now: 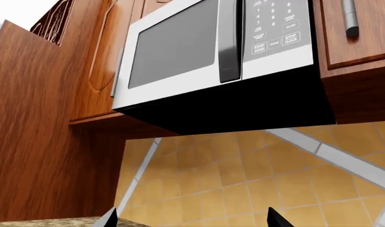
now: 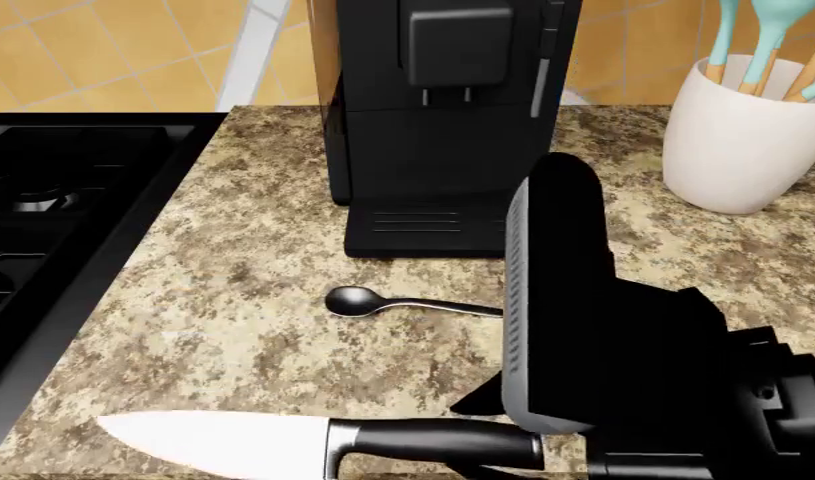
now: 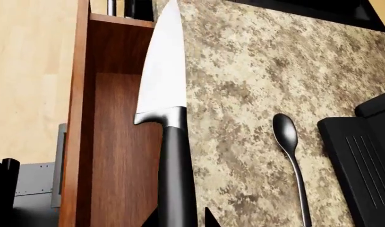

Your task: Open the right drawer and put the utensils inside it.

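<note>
Your right gripper (image 3: 181,218) has the knife (image 3: 170,142): in the right wrist view the black handle runs straight out from between the two dark fingertips (image 3: 210,216), which sit narrow against its sides, and the pale blade points away from them. From the head camera the knife (image 2: 314,442) lies level along the near edge of the granite counter (image 2: 220,300), blade toward the stove (image 2: 60,200), handle end disappearing under your right arm (image 2: 607,340); whether it rests on the stone or hangs just above it, you can't tell.

The spoon (image 3: 290,156) lies flat on the counter beside the knife handle, clear of your fingers, bowl pointing the same way as the blade. In the head view the spoon (image 2: 400,303) sits between the knife and the base of the black coffee machine (image 2: 441,130), its handle tip slipping behind your arm.

Beyond the blade, past the counter edge, the right wrist view shows the right drawer (image 3: 113,142) pulled open, brown wood inside, lying alongside the knife on the side away from the spoon.

Your left gripper (image 1: 192,220) points up at the microwave (image 1: 211,52) and tiled wall; only two dark fingertips (image 1: 279,218) show, set wide apart with nothing between them. The white crock (image 2: 741,140) of teal spatulas (image 2: 767,40) stands well off.
</note>
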Robot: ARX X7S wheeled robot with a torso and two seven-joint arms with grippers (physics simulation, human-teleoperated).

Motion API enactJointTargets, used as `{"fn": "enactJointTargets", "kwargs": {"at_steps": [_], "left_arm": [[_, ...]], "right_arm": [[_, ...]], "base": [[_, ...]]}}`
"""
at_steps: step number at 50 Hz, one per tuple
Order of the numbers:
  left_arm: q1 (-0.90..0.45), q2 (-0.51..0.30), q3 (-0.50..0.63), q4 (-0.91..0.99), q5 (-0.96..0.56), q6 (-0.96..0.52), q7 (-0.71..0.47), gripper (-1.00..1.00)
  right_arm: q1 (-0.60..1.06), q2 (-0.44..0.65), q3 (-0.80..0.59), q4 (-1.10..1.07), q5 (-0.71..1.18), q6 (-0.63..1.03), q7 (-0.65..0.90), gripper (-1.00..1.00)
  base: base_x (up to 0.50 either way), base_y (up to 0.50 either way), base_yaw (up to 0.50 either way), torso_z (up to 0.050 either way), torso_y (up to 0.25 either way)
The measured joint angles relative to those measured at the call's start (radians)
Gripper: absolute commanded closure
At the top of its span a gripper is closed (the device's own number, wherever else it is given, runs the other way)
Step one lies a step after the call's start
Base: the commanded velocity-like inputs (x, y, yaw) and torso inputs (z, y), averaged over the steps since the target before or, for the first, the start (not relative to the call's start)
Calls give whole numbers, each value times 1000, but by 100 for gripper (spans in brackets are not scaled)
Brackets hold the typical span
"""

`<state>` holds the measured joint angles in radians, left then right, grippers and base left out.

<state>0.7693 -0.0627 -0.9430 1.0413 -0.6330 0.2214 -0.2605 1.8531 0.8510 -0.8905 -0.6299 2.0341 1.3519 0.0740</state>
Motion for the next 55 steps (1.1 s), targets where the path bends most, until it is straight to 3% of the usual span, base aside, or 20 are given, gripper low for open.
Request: {"fn": "enactJointTargets", "kwargs": {"at_steps": [55], "left_arm": [[-2, 12, -16, -1, -10, 0, 11, -100]], "right_arm": [[-130, -39, -48, -107, -57, -51, -8, 100]], "base": [[0, 0, 0, 0, 0]]}}
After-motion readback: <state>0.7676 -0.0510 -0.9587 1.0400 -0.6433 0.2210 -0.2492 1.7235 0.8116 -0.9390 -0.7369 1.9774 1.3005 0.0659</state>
